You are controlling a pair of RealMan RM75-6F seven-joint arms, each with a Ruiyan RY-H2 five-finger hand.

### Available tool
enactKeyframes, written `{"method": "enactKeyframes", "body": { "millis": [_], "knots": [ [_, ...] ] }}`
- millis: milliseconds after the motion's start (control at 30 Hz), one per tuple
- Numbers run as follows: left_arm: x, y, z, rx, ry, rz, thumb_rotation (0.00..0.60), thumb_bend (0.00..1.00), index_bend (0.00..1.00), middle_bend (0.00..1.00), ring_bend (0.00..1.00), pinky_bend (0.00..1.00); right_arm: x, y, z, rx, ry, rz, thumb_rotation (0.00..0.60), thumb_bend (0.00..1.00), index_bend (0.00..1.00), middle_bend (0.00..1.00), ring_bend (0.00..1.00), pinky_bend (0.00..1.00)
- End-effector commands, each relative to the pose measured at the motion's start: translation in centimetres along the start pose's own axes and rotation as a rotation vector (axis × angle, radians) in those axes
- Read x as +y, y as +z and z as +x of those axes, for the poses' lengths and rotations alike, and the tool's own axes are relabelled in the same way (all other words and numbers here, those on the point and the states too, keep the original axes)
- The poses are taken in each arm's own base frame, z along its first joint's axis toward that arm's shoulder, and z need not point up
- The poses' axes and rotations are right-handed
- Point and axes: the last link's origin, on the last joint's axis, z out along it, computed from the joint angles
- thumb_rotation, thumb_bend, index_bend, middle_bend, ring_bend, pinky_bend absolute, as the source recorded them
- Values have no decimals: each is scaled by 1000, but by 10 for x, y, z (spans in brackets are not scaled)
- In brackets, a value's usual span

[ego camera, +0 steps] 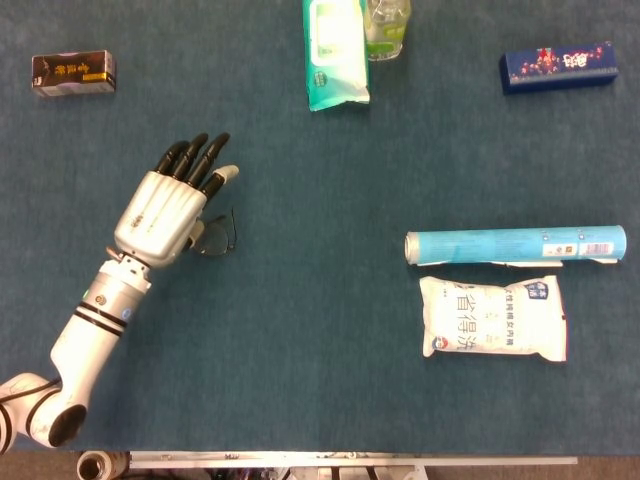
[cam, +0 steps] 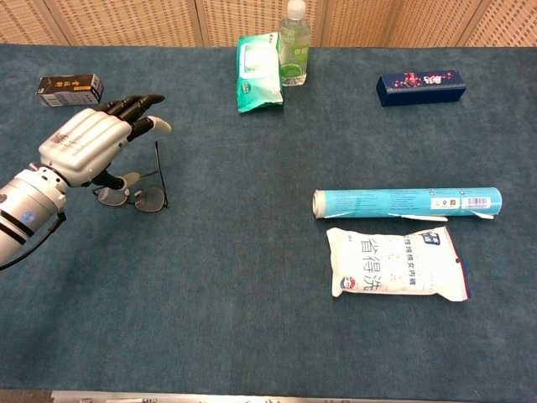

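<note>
Chest view, nearest: white pouch of disposable underwear lies flat at the right front of the table (cam: 235,319), blue print facing up.
Just behind it: light blue tube (cam: 408,202) lies on its side, parallel to the pouch and just beside its far edge.
Left hand: left hand (cam: 91,143) hovers palm down over the left part of the table, fingers stretched out and slightly apart, gripping nothing.
Eyeglasses: eyeglasses (cam: 134,194) rest on the cloth right under and beside the hand, lenses toward the front, one temple arm pointing toward the far edge; whether the thumb touches the frame cannot be told.
Head view, same pair: left hand (ego camera: 168,208) covers most of the eyeglasses (ego camera: 217,236), only one lens and a bit of frame showing at the hand's right edge.
Right hand: seen in neither view.
Far left: small dark box (cam: 70,89) lies beyond the hand, near the corner.
Far middle: green wet-wipes pack (cam: 257,72) lies with a clear plastic bottle (cam: 294,42) standing just beside it.
Far right: dark blue box (cam: 420,88) lies lengthwise, well apart from everything else.
</note>
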Motion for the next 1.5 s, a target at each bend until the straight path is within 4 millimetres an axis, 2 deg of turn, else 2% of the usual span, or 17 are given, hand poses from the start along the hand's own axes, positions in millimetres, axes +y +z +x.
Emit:
{"method": "enactKeyframes", "body": {
  "millis": [33,733,933,1067,1333,1500],
  "knots": [
    [1,0,-3,-6,-8,0,600,246,206,0,0,122,0,0,0,1,1,0,600,323,392,366,223,373],
    [2,4,-26,-64,-30,5,600,246,207,0,0,122,0,-1,4,12,11,-2,600,322,391,366,222,373],
    [1,3,-26,-64,-34,10,600,246,206,0,0,122,0,-1,5,14,12,-2,600,322,391,366,222,373],
    [-1,1,-15,-26,-36,13,600,246,206,0,0,122,0,-1,5,15,14,-1,600,322,391,366,223,373],
    [-13,-16,29,92,-27,54,600,246,206,0,0,122,-2,-3,6,16,16,8,600,322,391,366,222,373],
    [-12,-29,57,150,-33,62,600,246,207,0,0,122,-3,-5,5,14,15,13,600,322,391,366,222,373]
  ]
}}
